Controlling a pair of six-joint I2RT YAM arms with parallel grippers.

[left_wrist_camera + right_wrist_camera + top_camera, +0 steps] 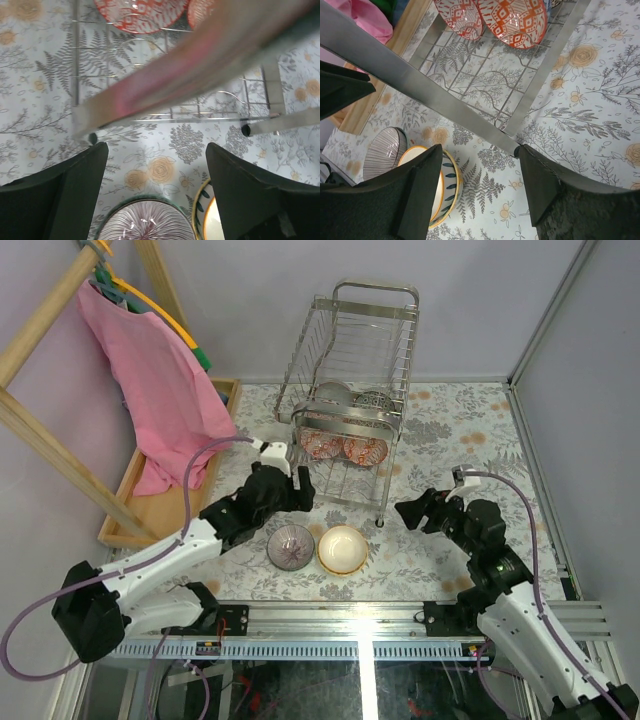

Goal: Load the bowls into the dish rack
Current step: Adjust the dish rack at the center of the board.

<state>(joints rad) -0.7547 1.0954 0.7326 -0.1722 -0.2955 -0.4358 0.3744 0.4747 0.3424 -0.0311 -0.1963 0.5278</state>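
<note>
Spreading across the whole view is a table [470, 440] wearing a grey-and-orange floral cover. A wooden frame [60, 455] is leaning over its left side, with a pink cloth [160, 380] hanging from it above a shallow wooden tray [150, 515].

The chrome wire dish rack [400, 350] is standing at the middle far part of the table. Its long axis is running from the near side toward the far wall, and its looped handle is sitting at the far end.

The left arm [160, 560] is reaching in from the near left, and the right arm [520, 610] from the near right. Both are pointing at the rack's near end.

Two red-and-white bowls [343, 448] are standing on edge side by side in the rack's lower tier, round faces turned toward the near side. Two grey bowls [355, 398] are resting in the lower tier behind them. On the table just in front of the rack, a purple-striped bowl [291, 546] and a cream bowl [342, 549] are sitting upright and touching, mouths up.

The left end effector [295, 485] is hovering at the rack's near left corner, above the striped bowl, with its fingers [75, 195] spread wide and holding nothing. The right end effector [415, 510] is hovering beside the rack's near right leg, likewise spread apart and empty.
</note>
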